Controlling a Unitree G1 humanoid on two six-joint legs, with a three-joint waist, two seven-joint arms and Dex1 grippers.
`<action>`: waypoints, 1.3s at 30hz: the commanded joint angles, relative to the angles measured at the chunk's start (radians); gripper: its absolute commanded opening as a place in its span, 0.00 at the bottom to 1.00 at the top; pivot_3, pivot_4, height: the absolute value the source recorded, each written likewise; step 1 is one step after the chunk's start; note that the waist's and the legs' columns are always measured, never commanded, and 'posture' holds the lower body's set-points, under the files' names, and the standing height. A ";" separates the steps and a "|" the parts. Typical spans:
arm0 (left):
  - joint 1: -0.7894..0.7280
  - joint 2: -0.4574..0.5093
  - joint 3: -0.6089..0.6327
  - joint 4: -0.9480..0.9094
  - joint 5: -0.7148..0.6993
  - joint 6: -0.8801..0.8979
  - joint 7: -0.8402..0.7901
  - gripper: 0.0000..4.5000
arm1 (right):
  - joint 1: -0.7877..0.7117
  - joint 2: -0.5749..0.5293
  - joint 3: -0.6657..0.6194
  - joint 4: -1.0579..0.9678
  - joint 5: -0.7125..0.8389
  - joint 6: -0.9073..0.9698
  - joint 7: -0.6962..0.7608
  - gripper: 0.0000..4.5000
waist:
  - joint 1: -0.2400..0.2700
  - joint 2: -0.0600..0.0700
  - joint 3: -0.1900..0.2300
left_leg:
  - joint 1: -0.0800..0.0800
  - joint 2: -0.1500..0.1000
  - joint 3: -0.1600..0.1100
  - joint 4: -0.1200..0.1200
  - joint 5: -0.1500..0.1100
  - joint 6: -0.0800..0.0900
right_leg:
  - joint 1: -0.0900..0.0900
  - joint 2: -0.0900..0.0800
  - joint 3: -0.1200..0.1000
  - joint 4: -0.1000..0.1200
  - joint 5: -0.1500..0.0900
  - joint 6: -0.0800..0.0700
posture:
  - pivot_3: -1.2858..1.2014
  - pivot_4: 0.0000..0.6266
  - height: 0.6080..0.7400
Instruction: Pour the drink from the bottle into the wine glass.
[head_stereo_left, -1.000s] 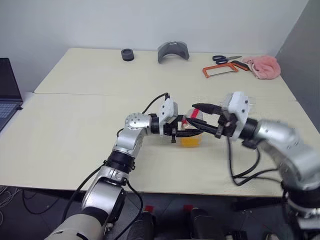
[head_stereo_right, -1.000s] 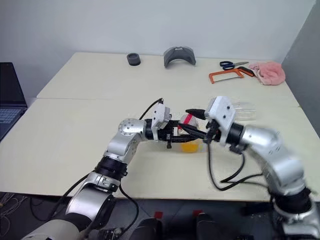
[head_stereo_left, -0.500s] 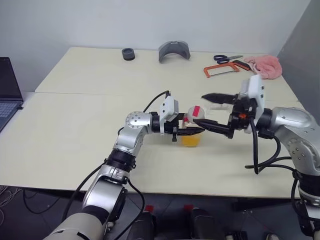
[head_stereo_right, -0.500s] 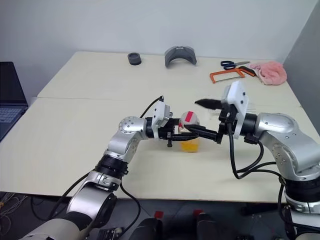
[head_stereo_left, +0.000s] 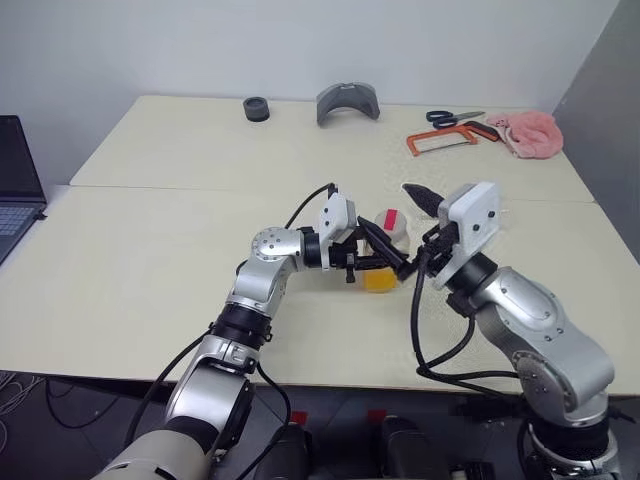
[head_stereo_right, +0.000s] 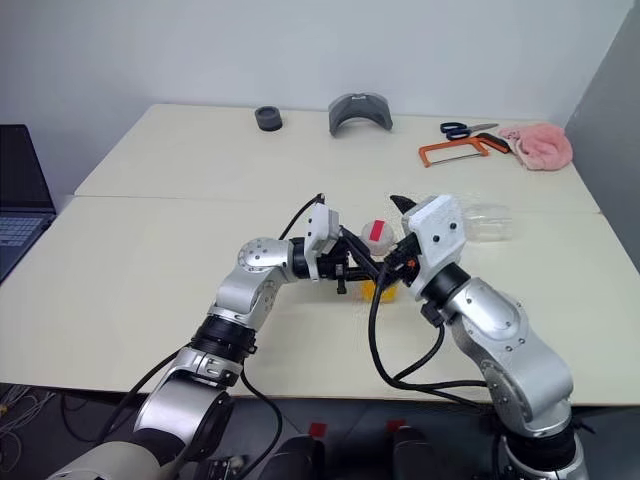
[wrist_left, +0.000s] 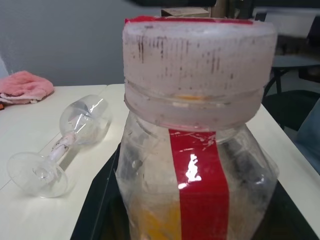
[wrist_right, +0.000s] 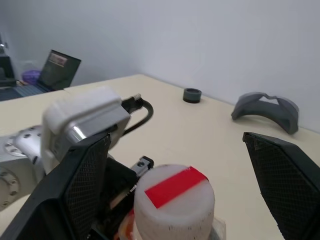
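Both grippers flank the capped bottle.

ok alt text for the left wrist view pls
Close up, a clear plastic bottle with a red label strip and its white cap still on, holding a little orange drink at the bottom. Beyond it, an empty wine glass lies on its side on the pale table, near a pink cloth.

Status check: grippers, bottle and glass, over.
Left gripper shut on capped bottle. Right gripper open, straddling the cap. Wine glass lying on its side on the table.
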 joint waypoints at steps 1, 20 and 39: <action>-0.025 -0.013 0.005 -0.027 -0.010 -0.020 0.007 0.38 | 0.010 -0.014 -0.004 -0.011 -0.033 -0.026 0.006 1.00 | 0.000 0.000 0.000 | 0.000 0.000 0.000 0.000 0.000 0.000 | 0.000 0.000 0.000 0.000 0.000 0.000 | 0.52 0.24 1.00; -0.022 0.016 -0.006 -0.033 -0.015 -0.003 -0.040 0.38 | -0.042 -0.153 -0.050 0.122 0.104 -0.146 0.427 0.41 | -0.001 0.000 0.000 | 0.000 -0.001 0.003 0.000 0.000 0.001 | 0.000 0.001 0.000 0.000 0.000 0.000 | 0.52 0.24 1.00; -0.017 0.039 0.000 -0.059 -0.028 0.025 -0.057 0.38 | -0.089 -0.242 -0.160 0.167 0.210 -0.103 0.474 0.97 | 0.001 0.000 0.000 | 0.000 0.001 0.002 0.000 -0.001 0.001 | 0.001 0.000 -0.001 -0.001 0.000 0.000 | 0.52 0.24 1.00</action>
